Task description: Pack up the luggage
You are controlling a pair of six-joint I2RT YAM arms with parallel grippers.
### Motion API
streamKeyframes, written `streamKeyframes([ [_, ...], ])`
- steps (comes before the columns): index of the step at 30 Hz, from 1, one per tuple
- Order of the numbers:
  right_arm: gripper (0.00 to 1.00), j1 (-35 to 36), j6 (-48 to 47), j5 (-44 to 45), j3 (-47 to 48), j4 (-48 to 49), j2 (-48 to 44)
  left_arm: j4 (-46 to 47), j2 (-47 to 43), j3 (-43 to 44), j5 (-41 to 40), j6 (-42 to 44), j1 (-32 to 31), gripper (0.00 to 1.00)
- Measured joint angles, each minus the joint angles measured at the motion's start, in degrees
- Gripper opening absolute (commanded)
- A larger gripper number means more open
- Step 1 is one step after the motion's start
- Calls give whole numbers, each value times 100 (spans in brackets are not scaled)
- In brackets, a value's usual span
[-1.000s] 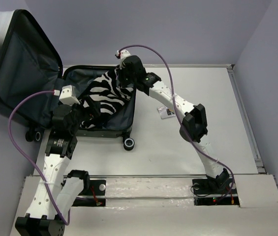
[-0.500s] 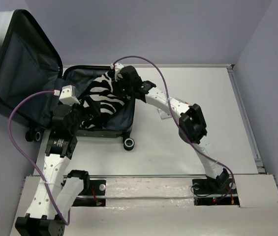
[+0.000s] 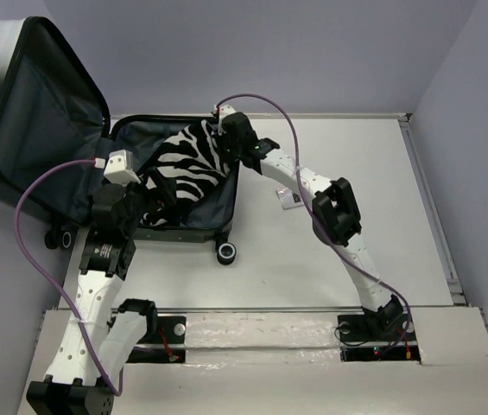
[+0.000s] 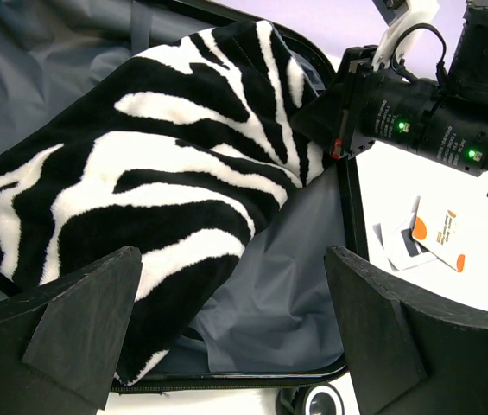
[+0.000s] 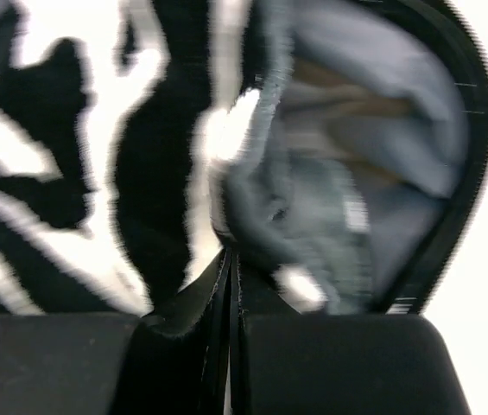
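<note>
Our left gripper (image 4: pixel 233 264) hangs with jaws wide open over the luggage (image 3: pixel 45 130); inside it, our right gripper (image 5: pixel 229 259) pinches an edge of the zebra blanket (image 3: pixel 183 164).

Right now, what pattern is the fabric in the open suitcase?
Plush fabric: black-and-white zebra stripes; clearest from left wrist.

suitcase (image 3: pixel 45 130) shell: hard ribbed plastic, faint sheen | lining (image 4: pixel 287 294): matt grey cloth, creased | blanket (image 4: pixel 157 181): plush zebra-print pile, fuzzy | left gripper (image 4: pixel 233 259) fingers (image 4: pixel 79 320): matt black plastic | table (image 3: pixel 330 259): smooth matt white | cable (image 3: pixel 32 225): smooth purple sheath
</note>
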Motion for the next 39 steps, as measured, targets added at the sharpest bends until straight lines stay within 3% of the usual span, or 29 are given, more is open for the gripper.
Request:
streamKeyframes([
  [7, 10, -114, 33, 103, 208, -31, 212, 2, 48, 0, -2, -2, 0, 99],
  [8, 14, -114, 39, 101, 232, -48, 219, 2, 52, 0, -2, 0, 0, 99],
  [11, 36, -107, 92, -17, 299, -136, 221, -7, 68, 0, -2, -2, 0, 99],
  [15, 40, -107, 175, -144, 442, -245, 177, -7, 66, 0, -4, -2, 0, 99],
  [17, 37, -107, 181, -136, 452, -289, 85, -9, 66, 0, -4, -4, 0, 99],
  [18, 20, -107, 181, -109, 452, -330, -4, -4, 68, 0, 4, -7, 0, 99],
  [20, 7, -109, 181, -50, 352, -348, -199, 17, 127, 0, 83, -17, 0, 96],
  [23, 7, -109, 264, 79, -297, -286, -868, 96, 400, 4, 306, -105, -28, 87],
  [29, 7, -179, 308, 284, -1937, -155, -2774, 31, 1755, 518, 402, -199, -337, 78],
  [32, 7, -328, 352, 332, -2756, 61, -3779, -33, 2387, 999, 326, -291, -654, 58],
  [33, 7, -382, 378, 343, -3021, 179, -4015, -37, 2686, 1220, 293, -308, -848, 46],
  [34, 7, -470, 400, 361, -3333, 275, -4319, -24, 2898, 1416, 278, -343, -973, 27],
  [35, 7, -625, 461, 365, -3862, 470, -4756, -33, 3117, 1613, 282, -391, -1088, 22],
  [36, 7, -726, 496, 367, -4242, 503, -5049, -24, 3324, 1823, 262, -407, -1207, 7],
  [39, 7, -953, 605, 400, -4942, 595, -5530, 219, 4019, 2369, 358, -632, -1443, 6],
])
